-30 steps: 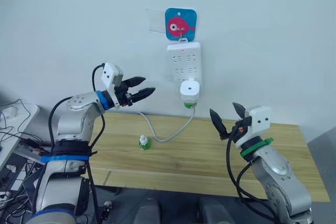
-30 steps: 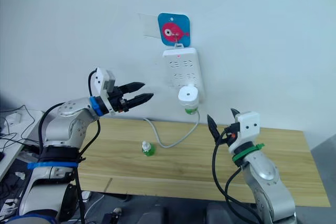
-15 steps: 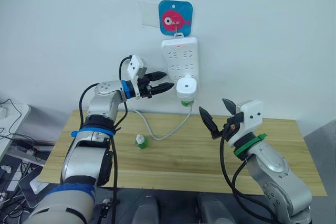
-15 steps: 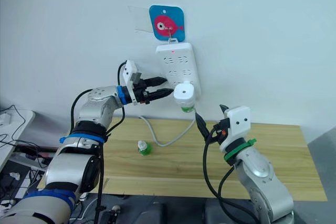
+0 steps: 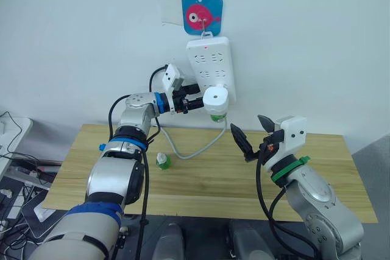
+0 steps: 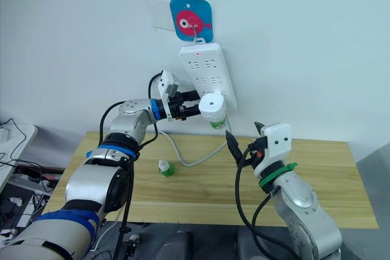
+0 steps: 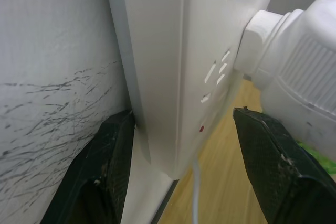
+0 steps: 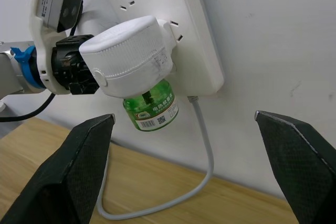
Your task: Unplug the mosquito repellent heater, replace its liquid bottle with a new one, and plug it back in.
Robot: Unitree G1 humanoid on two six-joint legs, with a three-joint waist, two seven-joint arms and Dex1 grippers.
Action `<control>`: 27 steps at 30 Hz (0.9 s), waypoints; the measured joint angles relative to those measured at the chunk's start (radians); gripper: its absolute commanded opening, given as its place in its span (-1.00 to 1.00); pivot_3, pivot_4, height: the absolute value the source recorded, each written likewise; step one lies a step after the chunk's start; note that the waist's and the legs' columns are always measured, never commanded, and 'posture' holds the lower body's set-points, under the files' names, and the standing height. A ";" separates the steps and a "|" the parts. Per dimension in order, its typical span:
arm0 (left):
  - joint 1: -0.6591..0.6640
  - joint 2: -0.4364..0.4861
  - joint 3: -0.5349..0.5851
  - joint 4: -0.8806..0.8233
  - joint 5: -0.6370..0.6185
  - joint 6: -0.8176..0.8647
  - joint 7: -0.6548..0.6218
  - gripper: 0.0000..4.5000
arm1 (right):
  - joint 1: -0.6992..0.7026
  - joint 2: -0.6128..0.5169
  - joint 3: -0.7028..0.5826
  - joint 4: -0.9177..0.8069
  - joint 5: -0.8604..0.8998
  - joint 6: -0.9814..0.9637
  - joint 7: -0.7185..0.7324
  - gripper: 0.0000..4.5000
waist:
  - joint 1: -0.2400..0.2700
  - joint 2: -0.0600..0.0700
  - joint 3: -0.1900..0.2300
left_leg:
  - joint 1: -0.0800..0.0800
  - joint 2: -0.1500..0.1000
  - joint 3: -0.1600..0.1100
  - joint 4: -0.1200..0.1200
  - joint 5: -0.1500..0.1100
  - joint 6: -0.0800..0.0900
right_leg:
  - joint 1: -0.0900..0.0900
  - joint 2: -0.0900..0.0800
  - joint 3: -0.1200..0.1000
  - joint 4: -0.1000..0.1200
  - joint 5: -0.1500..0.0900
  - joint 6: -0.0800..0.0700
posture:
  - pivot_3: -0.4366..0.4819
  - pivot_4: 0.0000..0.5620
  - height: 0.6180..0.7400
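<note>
Left gripper (image 5: pixel 196 97) at the power strip (image 5: pixel 211 65)
Its jaws straddle the strip's lower edge beside the plugged-in mosquito repellent heater (image 5: pixel 216 98); right gripper (image 5: pixel 251 133) hangs with jaws wide apart above the table (image 5: pixel 201 181).

Heater (image 7: pixel 310 72) cut by frame edge

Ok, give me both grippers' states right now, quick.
Left gripper: open, fingers straddling the lower end of the long white plastic power strip on the wall, holding nothing.
Right gripper: open wide, empty, aimed at the small white rounded plug-in heater.
</note>
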 measured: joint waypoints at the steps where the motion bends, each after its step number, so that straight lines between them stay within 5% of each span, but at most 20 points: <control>1: -0.003 0.000 0.005 0.000 -0.001 0.007 -0.011 0.37 | 0.000 0.000 -0.001 0.000 0.005 0.001 0.000 1.00 | -0.001 0.000 0.001 | 0.000 0.000 0.000 0.000 0.000 0.000 | 0.000 0.000 0.000 0.000 0.000 0.000 | -0.29 -0.24 1.00; 21: -0.002 0.025 0.025 -0.196 -0.065 0.327 -0.157 0.37 | 0.000 0.008 -0.018 -0.002 0.036 0.002 0.004 1.00 | -0.013 0.001 0.002 | -0.011 0.000 -0.012 0.000 0.005 -0.008 | -0.008 0.000 -0.011 0.004 -0.001 -0.001 | -0.31 -0.26 1.00; 27: 0.037 0.045 0.030 -0.283 -0.077 0.367 -0.138 -0.20 | -0.012 0.022 -0.012 -0.016 0.049 0.017 -0.015 1.00 | -0.016 0.002 0.003 | -0.011 0.000 -0.013 0.000 0.006 -0.010 | -0.008 0.000 -0.011 0.004 -0.001 -0.001 | -0.31 -0.25 1.00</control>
